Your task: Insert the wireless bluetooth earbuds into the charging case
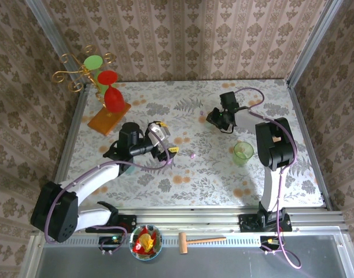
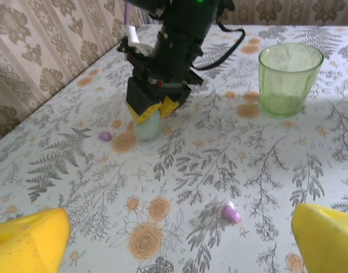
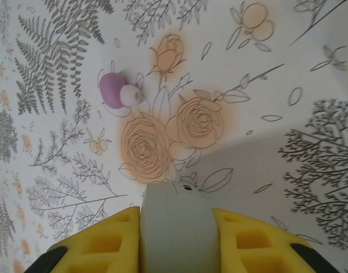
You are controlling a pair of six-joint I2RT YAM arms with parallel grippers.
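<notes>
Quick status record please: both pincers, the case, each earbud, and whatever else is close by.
left pincer: open, empty
right pincer: opening around charging case
charging case: pale, down at the tabletop
first earbud: lilac, loose on the table beside the case
second earbud: lilac and white, loose, nearer the left pincer
green cup: upright, apart from the case

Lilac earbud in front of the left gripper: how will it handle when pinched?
The earbud looks rounded and smooth, so it may roll or squirt out of a pinch. It's tiny beside the open left gripper, so probably light and easily knocked.
</notes>
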